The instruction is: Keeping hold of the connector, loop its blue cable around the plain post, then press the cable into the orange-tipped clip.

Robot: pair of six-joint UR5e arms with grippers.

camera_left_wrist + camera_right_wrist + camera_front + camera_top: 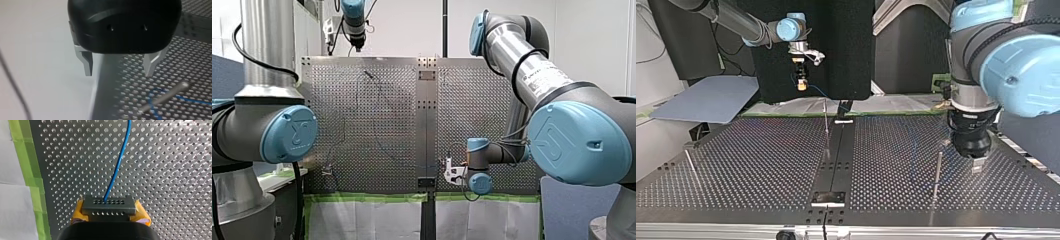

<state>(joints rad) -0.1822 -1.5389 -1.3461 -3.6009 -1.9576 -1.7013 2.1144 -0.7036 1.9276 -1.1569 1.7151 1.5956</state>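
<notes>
Right wrist view: my right gripper (109,212) clamps a flat grey pin-holed connector (109,204) between yellow pads (78,212); its thin blue cable (120,162) crosses the perforated metal table (175,170). My left gripper (118,68) spreads pointed metal fingers (87,63) wide.

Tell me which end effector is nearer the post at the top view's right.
Left. My left end effector hangs just beside that post, well above the table; my right end effector holds the connector high at that view's far table edge.

The perforated table (175,182) is shiny bare metal, the blue cable (120,157) smooth and glossy, the connector (108,206) matt grey.
</notes>
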